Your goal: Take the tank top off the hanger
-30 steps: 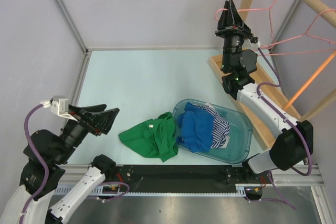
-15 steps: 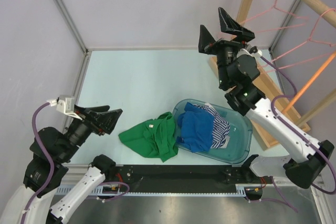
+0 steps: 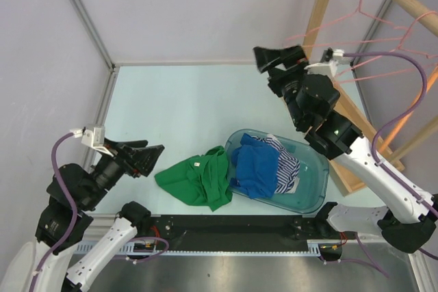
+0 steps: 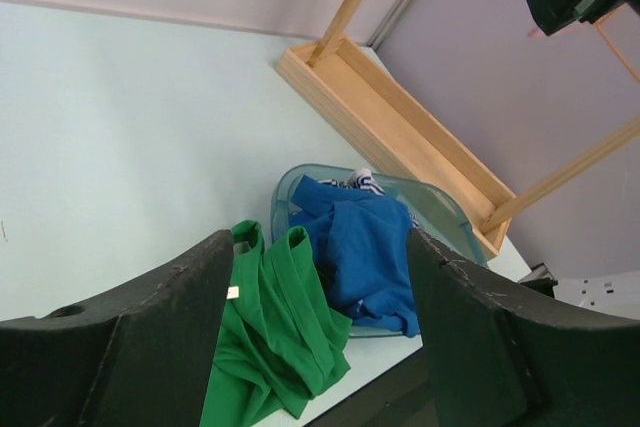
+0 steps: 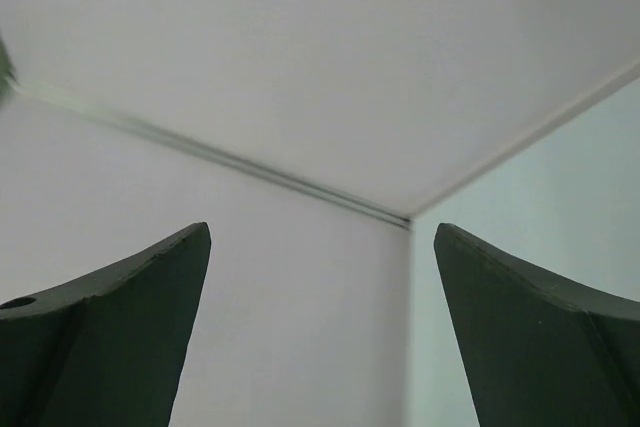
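Note:
The green tank top (image 3: 195, 181) lies crumpled on the table, just left of the bin; in the left wrist view the tank top (image 4: 270, 337) shows low between my fingers. Bare pink wire hangers (image 3: 356, 10) hang on the wooden rail at the upper right. My right gripper (image 3: 277, 58) is open and empty, raised left of the hangers and touching none of them; its wrist view shows my right gripper (image 5: 320, 237) facing only a wall corner. My left gripper (image 3: 147, 155) hovers open and empty left of the tank top, and in its own view my left gripper (image 4: 320, 247) points toward it.
A clear blue bin (image 3: 318, 169) right of the tank top holds a blue garment (image 3: 256, 169) and a striped one (image 3: 287, 169). The wooden rack base (image 4: 400, 127) runs along the right side. Walls close in at the back and left.
My right gripper opened, let go of the pink hanger and swung left and down away from the rail. The left arm shifted slightly to the right.

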`<state>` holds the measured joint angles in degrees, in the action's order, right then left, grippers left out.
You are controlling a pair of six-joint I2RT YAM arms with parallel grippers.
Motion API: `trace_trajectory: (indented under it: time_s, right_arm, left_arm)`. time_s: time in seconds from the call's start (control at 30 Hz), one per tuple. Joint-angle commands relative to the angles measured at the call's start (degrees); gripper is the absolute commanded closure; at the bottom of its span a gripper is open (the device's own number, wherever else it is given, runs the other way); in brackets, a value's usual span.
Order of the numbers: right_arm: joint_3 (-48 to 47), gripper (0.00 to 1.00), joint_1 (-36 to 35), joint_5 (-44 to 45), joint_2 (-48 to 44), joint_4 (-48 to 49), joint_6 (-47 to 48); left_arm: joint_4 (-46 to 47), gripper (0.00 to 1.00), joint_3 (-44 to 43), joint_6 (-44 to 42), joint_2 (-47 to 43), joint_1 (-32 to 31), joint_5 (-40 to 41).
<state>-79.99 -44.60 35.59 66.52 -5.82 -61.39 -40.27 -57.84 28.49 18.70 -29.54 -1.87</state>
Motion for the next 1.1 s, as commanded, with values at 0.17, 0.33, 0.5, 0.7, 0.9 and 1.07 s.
trace_trajectory:
  time_s: [0.17,0.33,0.5,0.7,0.9,1.07]
  right_arm:
    - [-0.7,0.0,-17.97,-15.7,3.78,-12.62,45.36]
    - [0.88,0.0,-24.37,-23.02,13.09,-16.32,47.75]
    - [-1.48,0.0,-28.96,-27.59,28.64,-19.47,56.0]
    - [-3.78,0.0,-29.93,-23.65,41.13,-22.74,61.2]
    - [-2.19,0.0,-29.49,-25.57,46.59,-23.62,64.73]
    - [-0.53,0.0,-29.4,-27.06,50.63,-22.74,62.62]
  left_arm:
    - [-0.95,0.33,1.07,3.23,-1.55,0.27,5.52]
    - [1.69,0.32,0.81,2.97,-8.67,0.19,12.41]
    - [-0.59,0.31,-0.51,2.97,-10.26,0.27,15.23]
    - [-2.88,0.31,-2.97,2.54,-10.17,0.27,16.19]
    - [-3.67,0.3,-3.77,1.57,-10.17,0.27,17.34]
    - [-3.67,0.3,-3.07,1.92,-10.35,0.19,17.34]
